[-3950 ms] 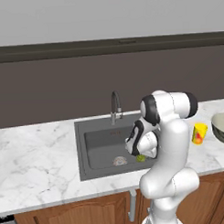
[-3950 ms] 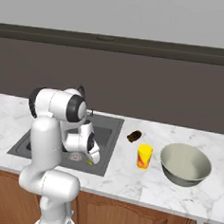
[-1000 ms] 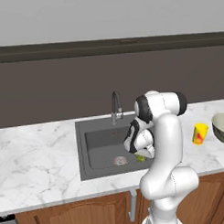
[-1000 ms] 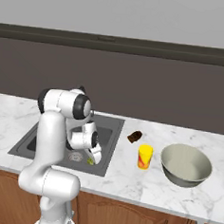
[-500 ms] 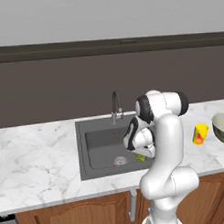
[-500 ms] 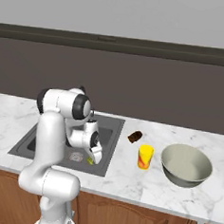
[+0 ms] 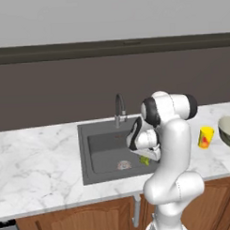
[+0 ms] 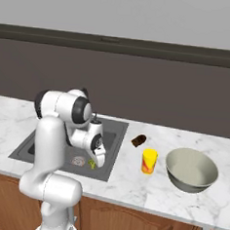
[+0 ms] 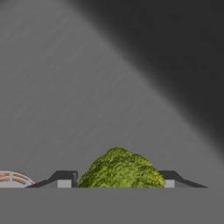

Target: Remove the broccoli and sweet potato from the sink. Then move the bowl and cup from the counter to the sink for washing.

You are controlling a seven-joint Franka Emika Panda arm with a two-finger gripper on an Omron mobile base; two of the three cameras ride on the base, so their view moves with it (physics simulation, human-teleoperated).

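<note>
Reaching down into the sink (image 7: pixel 104 150), the gripper (image 9: pixel 116 181) is sitting low over the broccoli (image 9: pixel 120 168). Compared with some seconds earlier, the arm's upper joints are leaning a little further over the sink, while the hand is hardly changing its place. In the hand view the floret is filling the space between the two fingertips (image 9: pixel 64 179), and they are appearing to press on both of its sides, so the fingers are probably grasping it already. The broccoli is just starting to lift off the sink floor, just beside the drain (image 7: pixel 124 165) and near the front right corner of the sink. This is meaning that the lift is only just beginning and the first half of the task is not yet done.

The sweet potato (image 8: pixel 139 140) is already lying on the counter (image 7: pixel 38 152), just to the right of the sink. Further right of the sink the cup (image 8: pixel 149 161) and then the bowl (image 8: pixel 191 169) are waiting. The faucet (image 7: pixel 119 107) is standing at the back edge of the sink. The sink's front and right walls are standing close to the hand, so a lift is needing to go straight up first.
</note>
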